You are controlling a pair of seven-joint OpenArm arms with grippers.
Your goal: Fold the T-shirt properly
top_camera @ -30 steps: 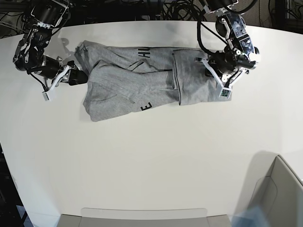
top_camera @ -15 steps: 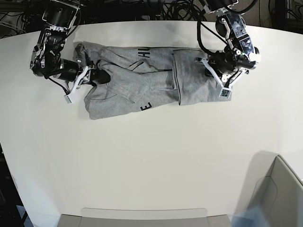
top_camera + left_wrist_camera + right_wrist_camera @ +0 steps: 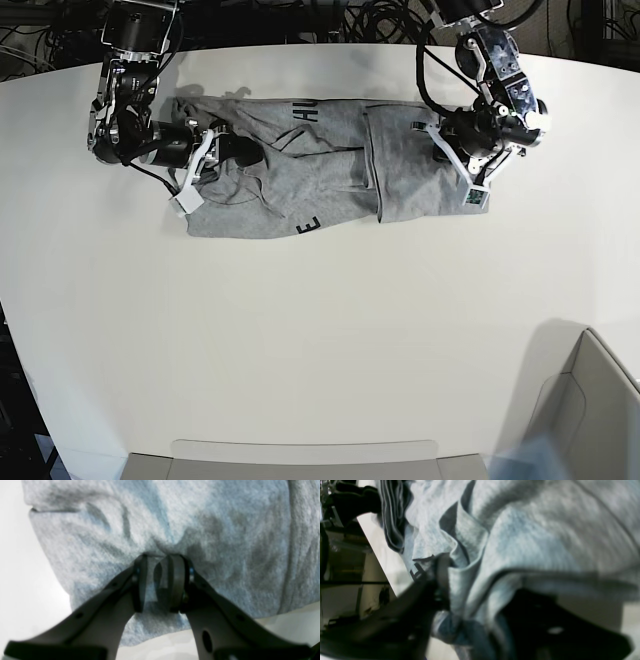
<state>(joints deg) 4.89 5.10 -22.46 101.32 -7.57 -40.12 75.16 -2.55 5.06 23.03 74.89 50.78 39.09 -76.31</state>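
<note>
T-shirt (image 3: 310, 170) lay crumpled lengthwise near the far edge of the white table (image 3: 320, 340), black lettering showing in spots. Left gripper (image 3: 160, 578) sat at the shirt's end on the base view's right, fingers (image 3: 176, 580) narrow, pinching a fold of grey fabric. Right gripper (image 3: 215, 160) was at the opposite end, fabric bunched between its fingers (image 3: 442, 580); grip not confirmed, frame blurred.

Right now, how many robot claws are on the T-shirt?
2. The left claw is shut on the T-shirt at its end on the right of the base view. The right claw is among the folds at the opposite end; its grip is unclear.
</note>
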